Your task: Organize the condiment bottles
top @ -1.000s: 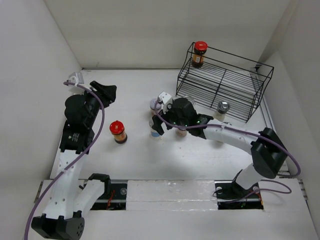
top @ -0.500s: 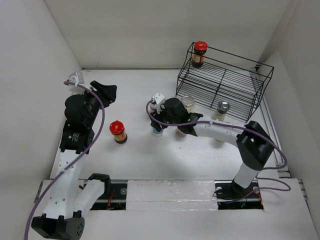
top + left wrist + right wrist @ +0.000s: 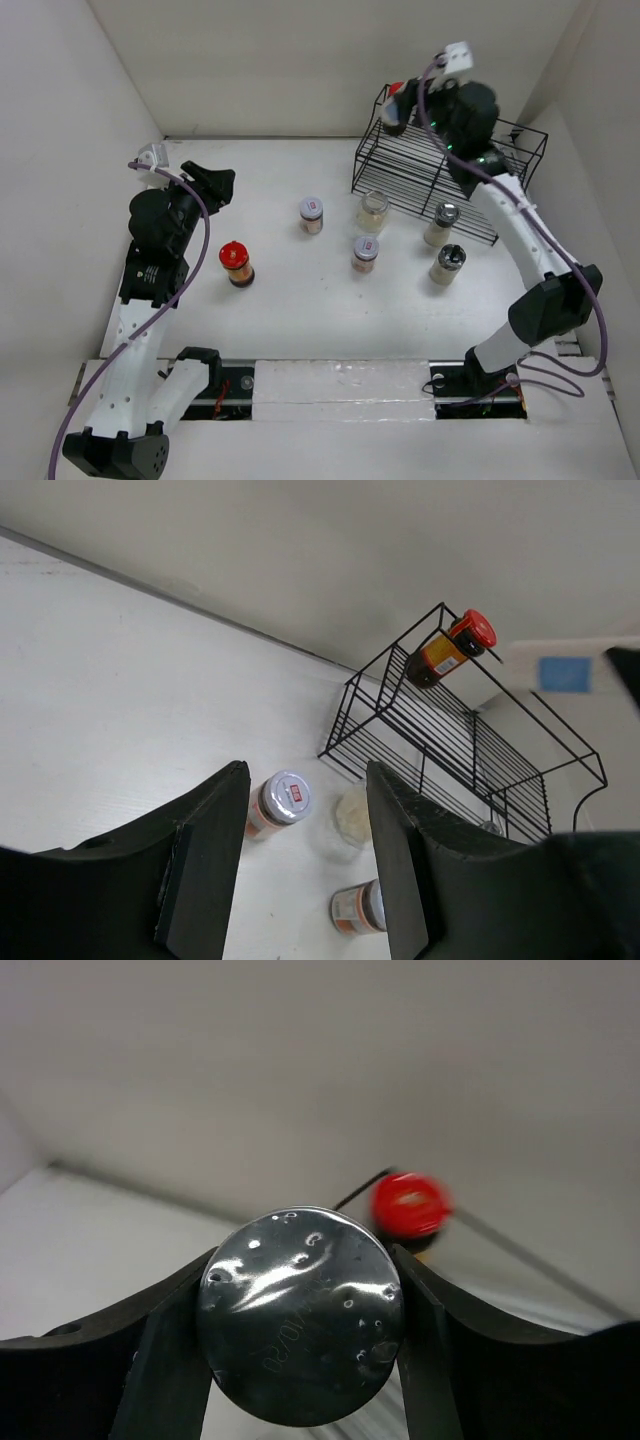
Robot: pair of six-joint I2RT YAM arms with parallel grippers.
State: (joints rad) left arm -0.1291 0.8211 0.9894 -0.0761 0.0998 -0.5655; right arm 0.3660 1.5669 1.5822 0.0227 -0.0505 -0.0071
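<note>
Hanging high over the wire rack, right gripper clamped on a silver-lidded jar, left gripper parted, empty

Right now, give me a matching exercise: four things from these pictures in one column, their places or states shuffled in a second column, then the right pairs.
Column one
1. Red-lidded glass jar near the left arm
2. Red-lidded, orange-labelled glass jar
3. Shiny silver-lidded jar
4. Left claw

Column two
A. On the black wire rack
B. Open, holding nothing
C. Standing on the white table
D. Clamped in the right claw

Pairs: 1-C, 2-A, 3-D, 4-B.
</note>
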